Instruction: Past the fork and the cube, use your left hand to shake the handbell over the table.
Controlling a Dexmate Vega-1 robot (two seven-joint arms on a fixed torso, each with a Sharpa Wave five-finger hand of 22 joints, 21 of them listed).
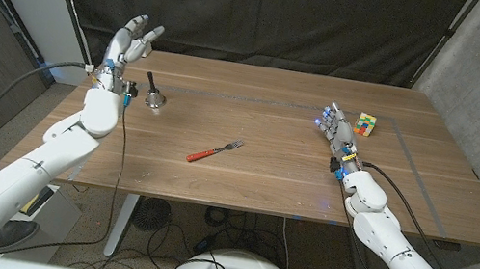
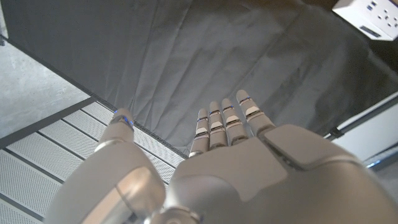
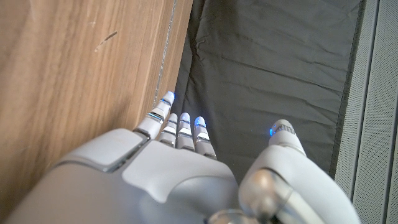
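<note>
On the wooden bench (image 1: 263,173), nearest the robot, the red-handled fork (image 1: 215,151) lies at a slant near the middle. Farther back on the right, the right hand (image 1: 335,124) stands released, fingers together and grasping nothing — the multicoloured cube (image 1: 365,125) sits just beside it. On the left, the left hand (image 1: 131,42) is raised, fingers spread, released; the handbell (image 1: 153,95) stands upright on the bench just beside its wrist.
</note>
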